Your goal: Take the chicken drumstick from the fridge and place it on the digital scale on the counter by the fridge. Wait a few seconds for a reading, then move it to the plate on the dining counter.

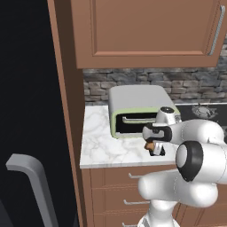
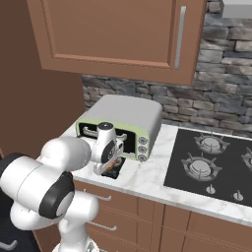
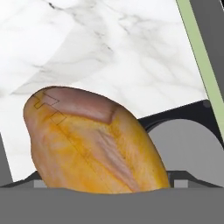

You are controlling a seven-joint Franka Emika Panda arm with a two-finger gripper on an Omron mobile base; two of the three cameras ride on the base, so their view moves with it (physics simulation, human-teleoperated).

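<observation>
The golden-brown chicken drumstick (image 3: 94, 140) looms very close in the hand view, with the marble counter (image 3: 109, 39) behind it and the digital scale's (image 3: 188, 146) dark frame and grey round pan at its right. From the base, the drumstick (image 1: 149, 145) shows just under the hand, over the small black scale (image 1: 158, 151) (image 2: 114, 171) at the counter's (image 1: 102, 146) front edge. My gripper (image 1: 154, 148) (image 2: 110, 164) points down at the scale with its jaws closed on the drumstick; the fingertips are hidden. The black fridge (image 1: 26, 88) stands to the left.
A grey and green toaster oven (image 1: 135, 111) (image 2: 123, 123) stands right behind the scale. A black gas hob (image 2: 211, 162) lies to the right. Wooden cabinets (image 2: 118, 34) hang overhead, and drawers (image 1: 115, 186) sit below. The fridge's grey bar handle (image 1: 26, 173) juts out low at left.
</observation>
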